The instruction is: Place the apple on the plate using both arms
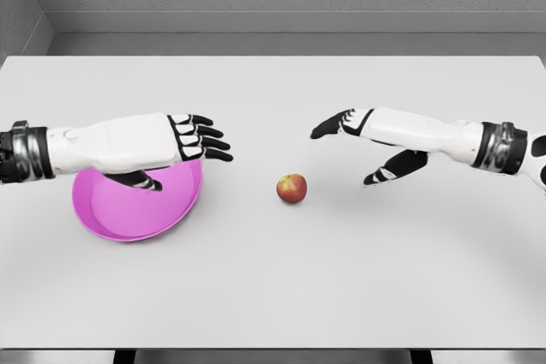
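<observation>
A small red-and-yellow apple (292, 187) lies on the white table, near its middle. To its left sits a pink plate (128, 210), partly covered by my left forearm. My left hand (203, 141) hovers over the plate's far right rim, fingers extended flat toward the apple, thumb tucked below over the plate; it is open and holds nothing. My right hand (354, 138) comes in from the right, above and to the right of the apple. Its fingers point left and its thumb hangs down; it is open and apart from the apple.
The white table (273, 296) spans the whole view, with its front edge along the bottom. A grey wall rises behind its far edge.
</observation>
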### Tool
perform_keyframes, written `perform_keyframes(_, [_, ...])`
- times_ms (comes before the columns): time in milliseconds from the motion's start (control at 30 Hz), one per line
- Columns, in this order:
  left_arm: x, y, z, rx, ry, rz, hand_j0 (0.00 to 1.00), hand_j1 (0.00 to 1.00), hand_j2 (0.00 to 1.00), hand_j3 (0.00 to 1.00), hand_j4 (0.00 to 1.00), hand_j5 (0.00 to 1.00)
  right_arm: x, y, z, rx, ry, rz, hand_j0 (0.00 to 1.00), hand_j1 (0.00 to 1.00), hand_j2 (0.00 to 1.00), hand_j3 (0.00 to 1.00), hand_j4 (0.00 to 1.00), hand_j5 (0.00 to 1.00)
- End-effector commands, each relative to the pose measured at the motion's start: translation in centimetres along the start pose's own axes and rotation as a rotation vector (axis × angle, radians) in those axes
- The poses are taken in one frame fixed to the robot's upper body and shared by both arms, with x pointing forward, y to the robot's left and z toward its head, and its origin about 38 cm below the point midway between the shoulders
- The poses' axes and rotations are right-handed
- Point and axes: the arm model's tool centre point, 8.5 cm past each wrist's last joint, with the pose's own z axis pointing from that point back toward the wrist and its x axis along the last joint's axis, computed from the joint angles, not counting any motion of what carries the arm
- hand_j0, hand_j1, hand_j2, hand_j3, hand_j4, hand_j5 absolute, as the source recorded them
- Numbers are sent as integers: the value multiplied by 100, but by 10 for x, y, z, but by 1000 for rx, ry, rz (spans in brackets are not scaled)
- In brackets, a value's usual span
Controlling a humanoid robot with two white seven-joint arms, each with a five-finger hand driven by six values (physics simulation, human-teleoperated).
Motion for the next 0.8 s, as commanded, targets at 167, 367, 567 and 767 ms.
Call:
perform_keyframes(167, [-5,23,-62,73,-88,-19,100,100,100,100,100,100,-1,-72,82,-371,88,60,100,100,100,100,100,100])
perform_keyframes(367, [-3,1,-114,-47,-142,34,100,100,100,100,100,100,1,-76,88,-350,107,82,100,100,100,100,100,100])
perform_keyframes(567, [12,5,-143,-27,-196,23,100,100,100,100,100,100,0,-69,83,-296,112,82,100,100,100,100,100,100])
perform_keyframes(767, [11,-12,-164,-109,-190,3,100,100,100,100,100,100,-5,-59,76,-205,159,126,100,100,100,100,100,100])
